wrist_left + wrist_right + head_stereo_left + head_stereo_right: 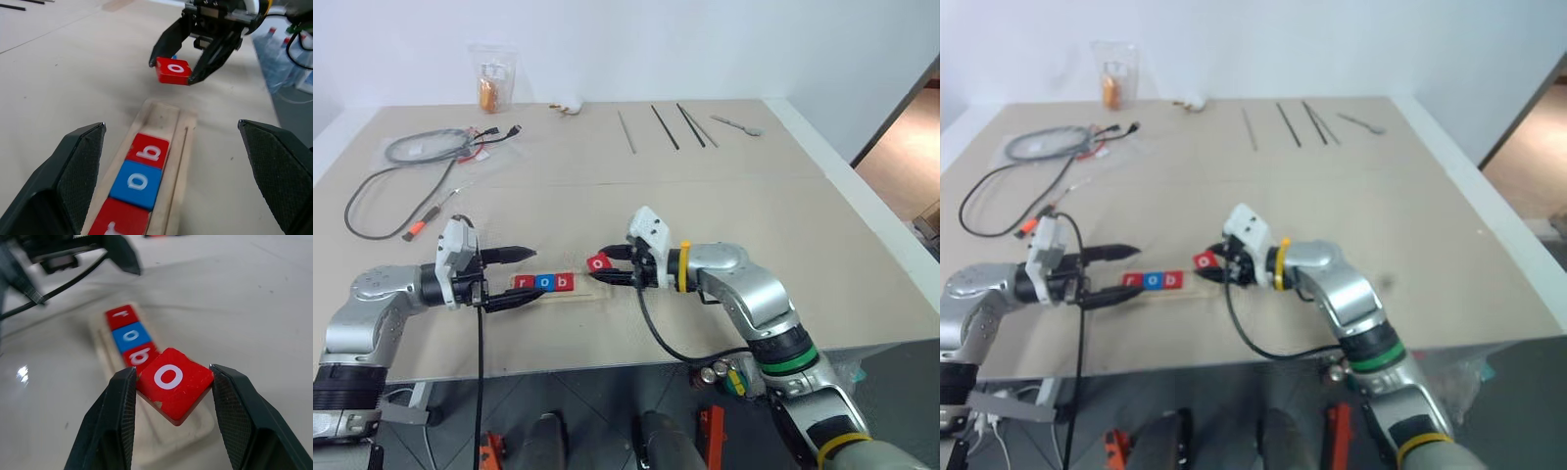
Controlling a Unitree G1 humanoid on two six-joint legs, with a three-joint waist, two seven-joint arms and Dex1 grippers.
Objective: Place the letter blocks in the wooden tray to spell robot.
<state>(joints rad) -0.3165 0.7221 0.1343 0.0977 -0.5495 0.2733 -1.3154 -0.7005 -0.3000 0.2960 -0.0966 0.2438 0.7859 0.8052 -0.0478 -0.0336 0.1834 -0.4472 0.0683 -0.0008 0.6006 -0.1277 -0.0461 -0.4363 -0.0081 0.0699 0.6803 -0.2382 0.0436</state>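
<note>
The wooden tray (589,290) lies near the table's front edge and holds three letter blocks: a red r (523,283), a blue o (543,283) and a red b (565,282). My right gripper (603,265) is shut on a red o block (172,381), held tilted just above the tray's bare right end. My left gripper (521,278) stands open at the tray's left end, one finger behind the tray and one in front of it. In the left wrist view the row of tiles (139,177) lies between its fingers (73,176).
At the back left lie a coiled black cable (406,166) and a red-handled tool (423,223). A clear bag (491,78) stands at the far edge. Several thin rods (658,125) and a spoon (738,124) lie at the back right. The table's right edge drops off nearby.
</note>
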